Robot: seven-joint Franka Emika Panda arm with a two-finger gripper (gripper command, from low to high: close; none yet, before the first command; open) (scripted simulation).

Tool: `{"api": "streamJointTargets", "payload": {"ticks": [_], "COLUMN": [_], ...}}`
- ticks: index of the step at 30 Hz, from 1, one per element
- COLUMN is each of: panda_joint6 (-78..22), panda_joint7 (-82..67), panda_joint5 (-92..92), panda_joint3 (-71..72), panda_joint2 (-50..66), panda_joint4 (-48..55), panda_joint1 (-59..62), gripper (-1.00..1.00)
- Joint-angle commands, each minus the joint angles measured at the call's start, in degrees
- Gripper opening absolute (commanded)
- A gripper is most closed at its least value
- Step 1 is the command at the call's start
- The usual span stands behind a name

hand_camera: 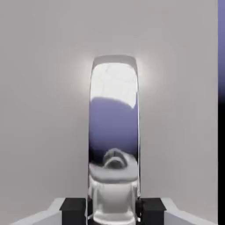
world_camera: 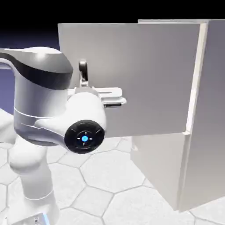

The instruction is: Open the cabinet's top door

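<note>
- My pincer is clenched on the handle of the top door; in the hand view the two dark finger pads sit hard against either side of the shiny metal bar at the bottom middle of the frame.
- That handle fills the centre of the hand view as a tall, mirror-bright strip, running from the bottom edge up to well above the middle, with the flat light-grey door panel behind it on both sides.
- A thin band of blue-violet and black shows at the far right edge of the hand view, past the door's edge.
- In the exterior view the top door stands swung well out from the cabinet: its panel spans the upper middle of the frame, hinged at the right where it meets the cabinet's body.
- The handle shows there as a small dark curved piece at the upper left of the panel, near its free edge, just above my white hand.
- My gripper is mostly hidden behind my own wrist, which sits in the centre left with a round black cap and a blue light.
- The lower door sits below the open panel, at the lower right, flush with the cabinet.
- My arm fills the left side, rising from the lower left corner over the pale hexagon-patterned floor.
</note>
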State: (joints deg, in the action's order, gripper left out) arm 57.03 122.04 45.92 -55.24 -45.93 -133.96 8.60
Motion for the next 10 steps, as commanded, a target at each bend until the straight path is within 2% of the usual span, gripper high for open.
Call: {"api": "streamJointTargets", "payload": {"ticks": [1, 6, 10], "panda_joint6": [-1.36, -9.36, -11.7], "panda_joint7": [-0.45, -4.92, -4.76], "panda_joint5": [-0.64, -2.0, -3.65], "panda_joint3": [-1.75, -8.67, -14.9], "panda_joint2": [1.07, 8.79, 9.31], "panda_joint4": [1.77, 9.86, 14.64], "panda_joint1": [-2.08, -8.83, -16.94], "gripper": [-1.0, -1.0, -1.0]}}
